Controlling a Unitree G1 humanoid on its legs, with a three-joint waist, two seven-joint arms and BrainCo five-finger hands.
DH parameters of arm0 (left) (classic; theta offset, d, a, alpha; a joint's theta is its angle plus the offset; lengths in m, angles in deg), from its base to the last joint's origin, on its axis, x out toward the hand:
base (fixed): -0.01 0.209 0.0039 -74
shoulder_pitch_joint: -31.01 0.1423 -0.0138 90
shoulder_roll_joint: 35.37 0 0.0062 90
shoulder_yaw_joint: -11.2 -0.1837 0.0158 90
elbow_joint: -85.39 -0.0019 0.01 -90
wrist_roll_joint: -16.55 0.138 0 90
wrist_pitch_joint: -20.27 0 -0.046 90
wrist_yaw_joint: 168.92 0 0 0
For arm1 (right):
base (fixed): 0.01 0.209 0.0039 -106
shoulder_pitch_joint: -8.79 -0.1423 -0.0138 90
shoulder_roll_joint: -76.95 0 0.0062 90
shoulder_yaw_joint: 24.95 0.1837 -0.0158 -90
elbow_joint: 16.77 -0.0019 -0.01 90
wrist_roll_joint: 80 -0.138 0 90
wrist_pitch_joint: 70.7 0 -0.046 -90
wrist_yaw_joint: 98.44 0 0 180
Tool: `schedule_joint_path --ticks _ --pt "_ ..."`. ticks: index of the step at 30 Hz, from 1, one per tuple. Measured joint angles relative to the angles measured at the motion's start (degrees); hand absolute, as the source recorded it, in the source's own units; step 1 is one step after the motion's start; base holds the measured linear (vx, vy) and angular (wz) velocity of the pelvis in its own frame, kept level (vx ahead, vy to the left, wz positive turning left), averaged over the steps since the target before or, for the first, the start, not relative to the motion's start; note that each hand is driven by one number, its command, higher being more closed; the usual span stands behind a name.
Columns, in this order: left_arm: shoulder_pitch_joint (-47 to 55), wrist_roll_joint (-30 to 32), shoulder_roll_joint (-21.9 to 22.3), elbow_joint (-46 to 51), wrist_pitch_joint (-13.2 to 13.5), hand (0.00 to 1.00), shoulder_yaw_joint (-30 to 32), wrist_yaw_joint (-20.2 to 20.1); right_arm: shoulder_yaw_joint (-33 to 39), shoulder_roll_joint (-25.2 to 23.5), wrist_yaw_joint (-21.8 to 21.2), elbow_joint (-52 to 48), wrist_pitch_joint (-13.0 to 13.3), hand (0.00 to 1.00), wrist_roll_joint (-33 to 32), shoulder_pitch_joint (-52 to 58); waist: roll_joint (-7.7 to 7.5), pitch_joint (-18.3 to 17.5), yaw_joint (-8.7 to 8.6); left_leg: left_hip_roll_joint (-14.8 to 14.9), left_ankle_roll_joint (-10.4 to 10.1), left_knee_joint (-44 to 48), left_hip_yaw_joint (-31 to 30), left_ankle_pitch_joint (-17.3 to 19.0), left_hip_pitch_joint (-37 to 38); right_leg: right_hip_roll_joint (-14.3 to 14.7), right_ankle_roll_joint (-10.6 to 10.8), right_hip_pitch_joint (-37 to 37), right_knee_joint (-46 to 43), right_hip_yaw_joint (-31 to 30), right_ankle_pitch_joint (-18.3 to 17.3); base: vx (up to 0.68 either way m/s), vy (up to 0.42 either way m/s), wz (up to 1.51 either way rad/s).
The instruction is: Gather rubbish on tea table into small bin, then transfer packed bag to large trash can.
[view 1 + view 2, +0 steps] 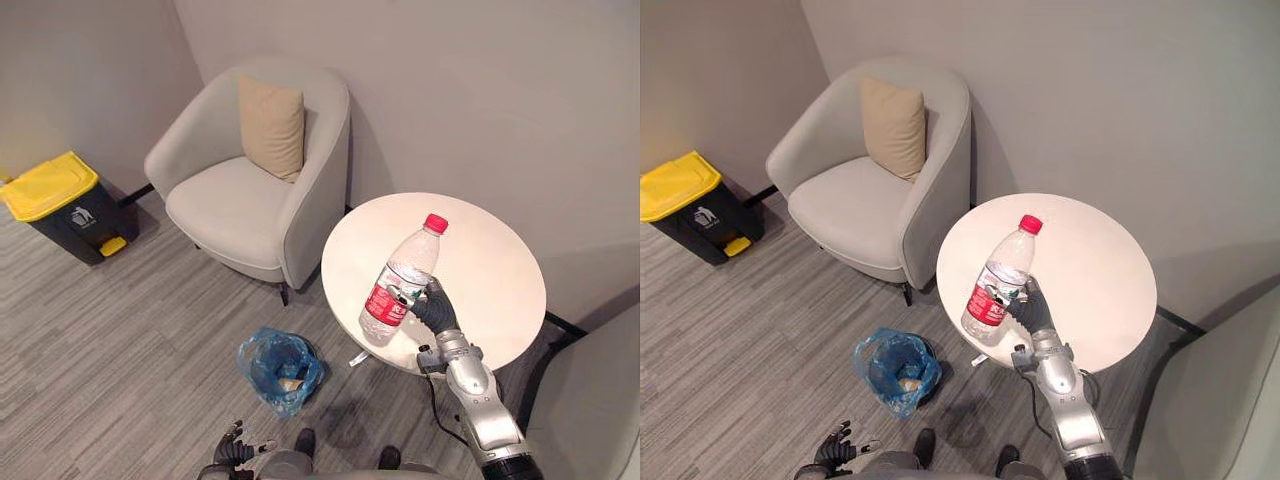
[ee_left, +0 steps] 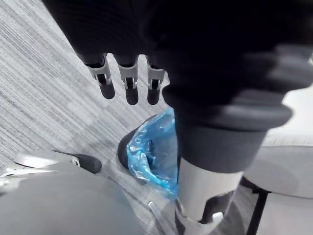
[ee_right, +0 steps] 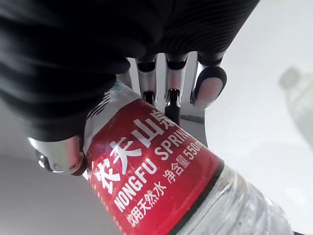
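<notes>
A clear plastic water bottle (image 1: 400, 280) with a red cap and red label is tilted above the round white tea table (image 1: 490, 270), held off its surface. My right hand (image 1: 435, 308) is shut on the bottle's lower half; the right wrist view shows the fingers (image 3: 208, 85) and thumb curled round the red label (image 3: 161, 181). On the floor beside the table stands the small bin (image 1: 280, 368) lined with a blue bag, with some rubbish inside. My left hand (image 1: 232, 447) hangs at my side, well above the floor, fingers (image 2: 128, 83) relaxed and holding nothing.
A large dark trash can (image 1: 65, 205) with a yellow lid stands by the wall at the far left. A light grey armchair (image 1: 250, 190) with a beige cushion (image 1: 270, 125) sits between it and the table. The floor is grey carpet.
</notes>
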State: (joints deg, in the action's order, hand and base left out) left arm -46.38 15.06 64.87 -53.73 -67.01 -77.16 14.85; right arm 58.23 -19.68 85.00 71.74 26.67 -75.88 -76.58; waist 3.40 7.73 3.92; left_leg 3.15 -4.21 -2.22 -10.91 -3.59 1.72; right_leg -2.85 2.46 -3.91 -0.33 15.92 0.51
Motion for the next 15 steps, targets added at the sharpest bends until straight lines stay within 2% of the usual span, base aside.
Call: schedule_joint_path --ticks 7,9,10,12,13,14,15 --pt "0.36 0.03 0.75 -0.60 0.07 0.00 0.72 -0.06 0.21 0.35 0.16 0.01 0.90 1.00 0.08 1.48 1.31 -0.49 0.06 -0.32 -0.19 1.51 -2.86 0.64 -3.62 0.32 -0.18 0.40 0.41 2.85 -0.44 -0.04 -0.015 0.27" --pt "0.39 0.04 1.13 -0.87 0.05 0.00 0.76 -0.05 0.22 0.53 0.20 0.01 0.91 1.00 0.65 1.61 1.98 -0.26 0.10 -0.10 0.72 2.18 -1.52 1.22 -4.53 -0.09 -0.23 0.42 -0.50 4.55 -1.14 0.00 -0.019 0.64" --pt "0.62 0.05 1.48 -0.92 0.05 0.00 0.72 -0.01 0.30 1.30 0.43 0.01 0.98 1.00 0.90 1.57 2.36 -0.41 0.03 1.17 3.74 2.44 5.50 2.42 -5.24 -1.29 0.13 0.41 -1.96 6.98 -2.11 0.02 -0.003 0.67" --pt "0.70 0.06 1.53 -0.90 0.08 0.00 0.65 0.00 0.34 1.72 0.87 0.01 0.98 1.00 0.95 1.47 2.30 -0.51 0.00 2.07 6.66 2.45 10.96 2.53 -5.54 -2.16 0.43 0.44 -2.65 8.40 -2.72 0.05 0.006 0.64" --pt "0.70 0.08 1.64 -0.87 0.06 0.00 0.50 0.02 0.61 2.36 1.70 0.01 0.99 1.00 0.99 1.32 2.36 -0.76 -0.05 3.13 8.98 2.63 17.46 2.59 -5.99 -3.14 0.26 0.46 -3.33 10.24 -2.99 0.11 0.027 0.80" --pt "0.37 0.13 1.74 -0.84 0.05 0.00 0.12 0.03 2.08 2.78 2.04 0.01 0.97 1.00 1.05 1.27 2.60 -0.92 -0.11 4.15 9.97 2.57 23.23 2.48 -6.17 -4.18 0.54 0.37 -4.09 12.36 -3.35 0.16 0.052 0.95" --pt "0.27 0.24 1.81 -0.84 0.04 0.00 -0.03 0.04 3.09 3.13 2.65 0.01 0.96 1.00 1.12 1.03 2.75 -1.03 -0.17 4.65 9.98 2.33 26.60 2.47 -6.27 -4.88 0.82 0.32 -4.59 13.78 -3.66 0.15 0.063 0.79"
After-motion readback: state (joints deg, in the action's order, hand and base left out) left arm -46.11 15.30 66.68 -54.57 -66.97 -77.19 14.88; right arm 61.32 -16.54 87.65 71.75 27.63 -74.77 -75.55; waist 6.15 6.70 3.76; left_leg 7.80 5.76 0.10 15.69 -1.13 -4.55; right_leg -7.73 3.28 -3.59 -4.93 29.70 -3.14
